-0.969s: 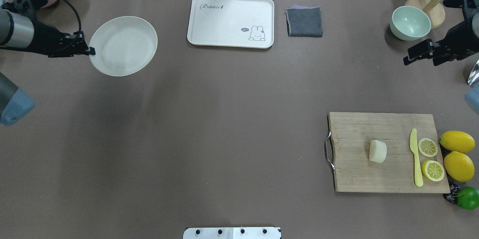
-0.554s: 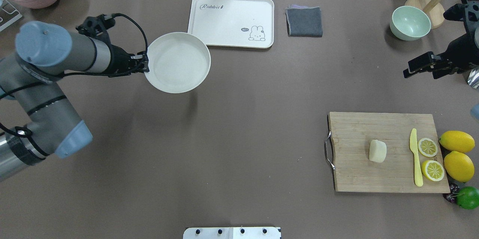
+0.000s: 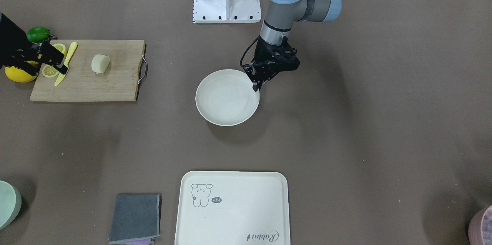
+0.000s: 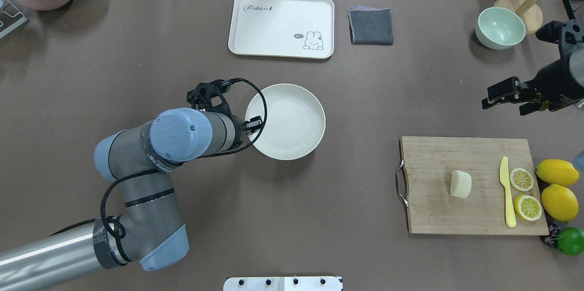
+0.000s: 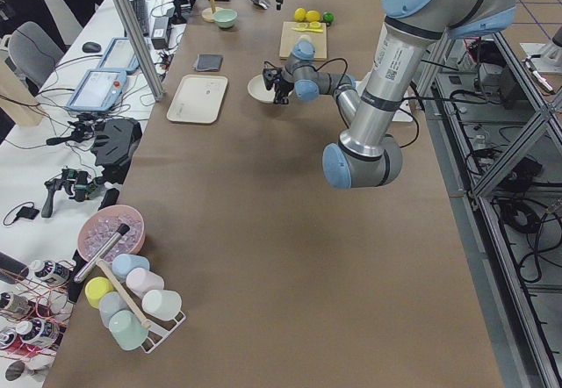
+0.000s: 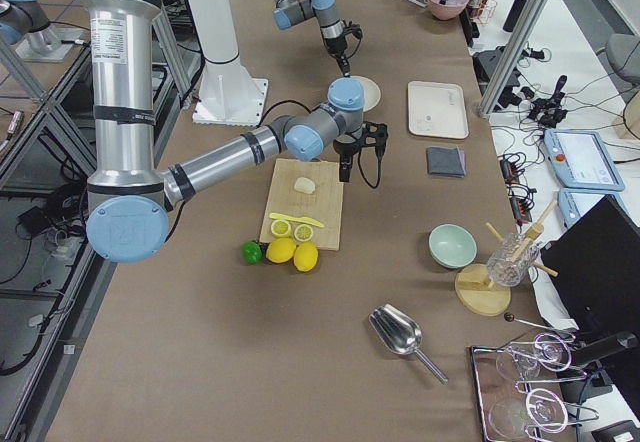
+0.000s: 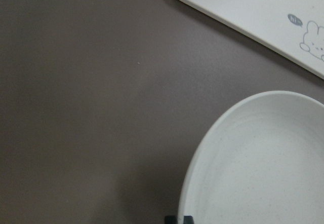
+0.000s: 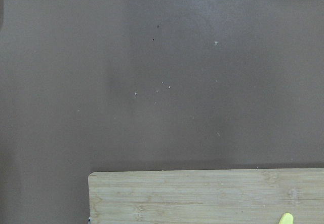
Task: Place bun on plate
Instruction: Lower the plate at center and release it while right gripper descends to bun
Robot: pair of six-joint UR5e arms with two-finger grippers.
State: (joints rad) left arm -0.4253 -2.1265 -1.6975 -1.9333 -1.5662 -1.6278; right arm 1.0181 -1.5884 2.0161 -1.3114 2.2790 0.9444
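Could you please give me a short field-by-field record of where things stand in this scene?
bun: lying on the cutting board, untouched
plate: empty, mid-table, gripped at its rim
left gripper: shut on the plate's rim
right gripper: open, empty, over the table beside the cutting board
task: bun not yet on plate

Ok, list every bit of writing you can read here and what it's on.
"Rabbit": printed on the cream tray, in one corner.
"hi": in the speech bubble beside the tray's rabbit drawing.
Lettering on the left arm: too small to read.
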